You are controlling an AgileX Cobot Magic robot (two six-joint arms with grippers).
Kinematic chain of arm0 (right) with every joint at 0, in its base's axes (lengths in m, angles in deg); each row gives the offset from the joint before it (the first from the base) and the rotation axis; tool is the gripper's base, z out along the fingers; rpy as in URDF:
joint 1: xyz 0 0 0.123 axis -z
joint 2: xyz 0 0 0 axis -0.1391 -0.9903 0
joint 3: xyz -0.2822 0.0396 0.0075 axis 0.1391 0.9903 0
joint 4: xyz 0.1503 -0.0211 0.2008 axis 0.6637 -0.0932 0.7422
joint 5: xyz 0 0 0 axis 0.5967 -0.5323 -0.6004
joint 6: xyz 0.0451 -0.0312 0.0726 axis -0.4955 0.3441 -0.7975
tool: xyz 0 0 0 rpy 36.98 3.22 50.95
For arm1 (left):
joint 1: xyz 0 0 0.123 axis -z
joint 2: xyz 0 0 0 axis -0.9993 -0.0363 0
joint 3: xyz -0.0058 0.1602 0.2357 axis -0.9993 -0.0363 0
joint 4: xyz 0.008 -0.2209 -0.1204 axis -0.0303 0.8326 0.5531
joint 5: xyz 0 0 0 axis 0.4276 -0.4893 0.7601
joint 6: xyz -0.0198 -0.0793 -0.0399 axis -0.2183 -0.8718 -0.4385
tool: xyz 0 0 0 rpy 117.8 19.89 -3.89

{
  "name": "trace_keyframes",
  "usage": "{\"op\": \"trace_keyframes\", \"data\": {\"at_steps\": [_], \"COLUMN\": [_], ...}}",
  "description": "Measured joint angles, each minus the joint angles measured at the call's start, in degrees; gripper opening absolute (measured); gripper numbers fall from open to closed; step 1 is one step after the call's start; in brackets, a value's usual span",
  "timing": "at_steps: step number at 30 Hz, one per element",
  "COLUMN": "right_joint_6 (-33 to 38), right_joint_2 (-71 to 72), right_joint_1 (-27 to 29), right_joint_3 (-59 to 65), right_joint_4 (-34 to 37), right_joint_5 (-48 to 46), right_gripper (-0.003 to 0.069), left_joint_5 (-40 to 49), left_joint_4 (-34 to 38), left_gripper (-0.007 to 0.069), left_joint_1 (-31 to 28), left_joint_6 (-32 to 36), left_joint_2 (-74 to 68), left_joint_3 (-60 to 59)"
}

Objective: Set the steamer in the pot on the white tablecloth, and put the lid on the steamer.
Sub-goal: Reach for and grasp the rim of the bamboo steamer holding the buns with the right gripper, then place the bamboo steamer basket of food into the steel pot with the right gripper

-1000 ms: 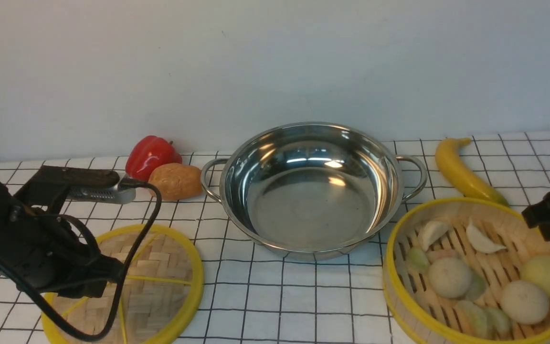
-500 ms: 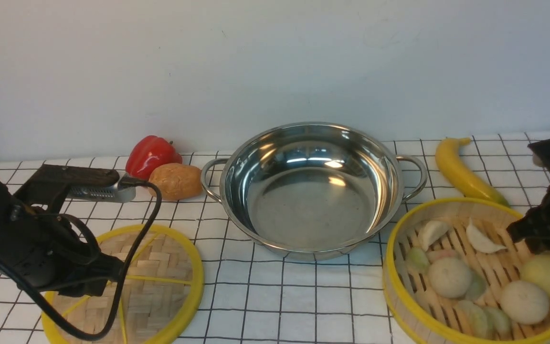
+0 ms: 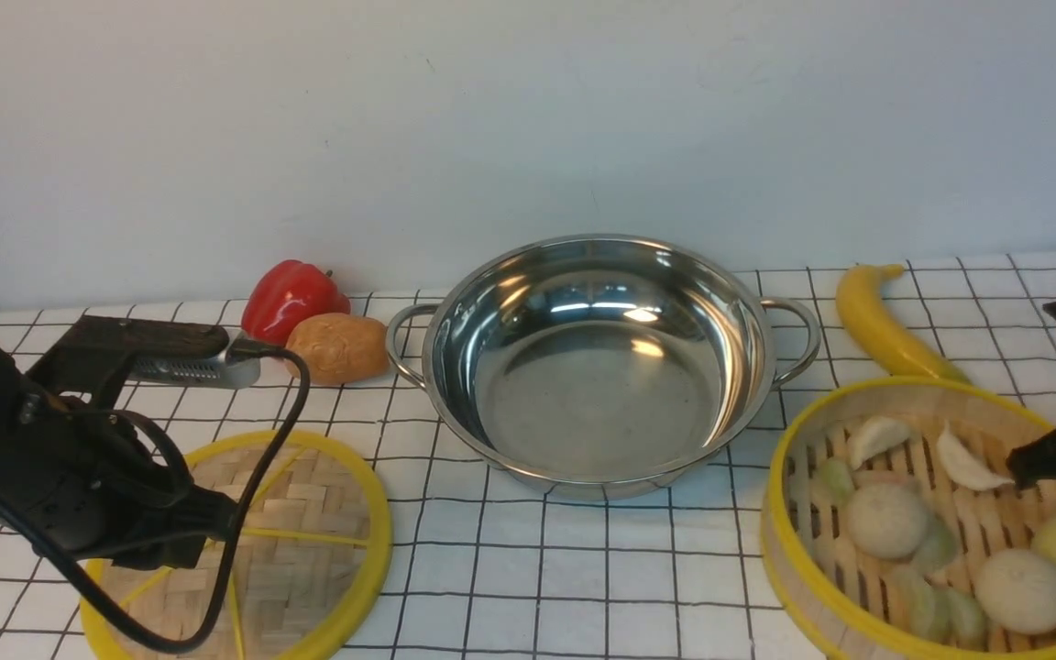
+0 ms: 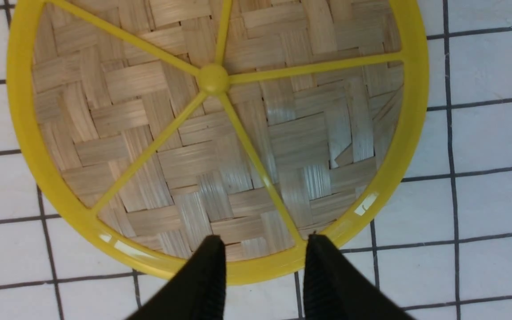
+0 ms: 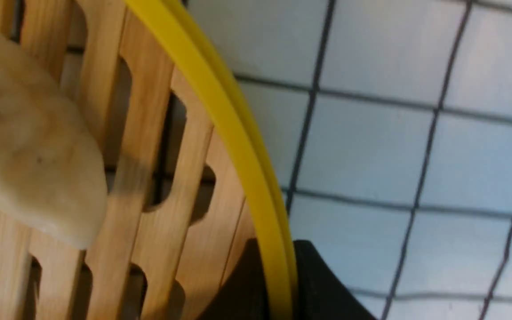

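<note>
The steamer [image 3: 913,522], a yellow-rimmed bamboo basket with buns and dumplings, sits at the right on the white tablecloth [image 3: 583,568]. My right gripper [image 3: 1037,466] is shut on its far right rim. In the right wrist view the yellow rim runs between the two black fingers [image 5: 318,275], next to the slatted floor [image 5: 149,146]. The empty steel pot [image 3: 597,385] stands in the middle. At the left the woven lid [image 3: 308,522] lies flat. My left gripper [image 4: 265,242] hangs open over the lid's [image 4: 211,133] near edge, holding nothing.
A red pepper [image 3: 290,298] and a brown potato [image 3: 337,348] lie behind the lid, left of the pot's handle. A yellow banana [image 3: 885,335] lies behind the steamer. A plain wall closes the back of the table.
My right gripper came down on the steamer's rim and closed on it. The steamer has shifted to the right. The left arm and the lid have not moved.
</note>
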Motion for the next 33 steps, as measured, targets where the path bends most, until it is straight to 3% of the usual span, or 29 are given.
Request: {"op": "trace_keyframes", "data": {"at_steps": [11, 18, 22, 28, 33], "right_joint_6": [4.1, 9.8, 10.2, 5.6, 0.9], "right_joint_2": [12.8, 16.1, 11.5, -0.5, -16.6], "right_joint_1": [0.6, 0.3, -4.2, -12.3, -18.4], "right_joint_3": [0.1, -1.2, -10.0, -28.4, -51.8], "right_joint_4": [3.1, 15.2, 20.1, 18.4, 16.8], "right_joint_5": [-11.5, -15.0, -15.3, -18.7, -18.6], "right_gripper": [0.0061, 0.0061, 0.0061, 0.0061, 0.0061], "left_joint_5": [0.0, 0.0, 0.0, -0.1, -1.4], "left_joint_4": [0.1, 0.1, 0.2, 0.2, 0.2], "left_gripper": [0.0243, 0.0243, 0.0243, 0.0243, 0.0243], "left_joint_1": [0.0, 0.0, 0.0, 0.0, 0.0], "left_joint_6": [0.0, 0.0, 0.0, 0.0, 0.0], "left_joint_2": [0.0, 0.0, 0.0, 0.0, 0.0], "left_joint_3": [0.0, 0.0, 0.0, 0.0, 0.0]}}
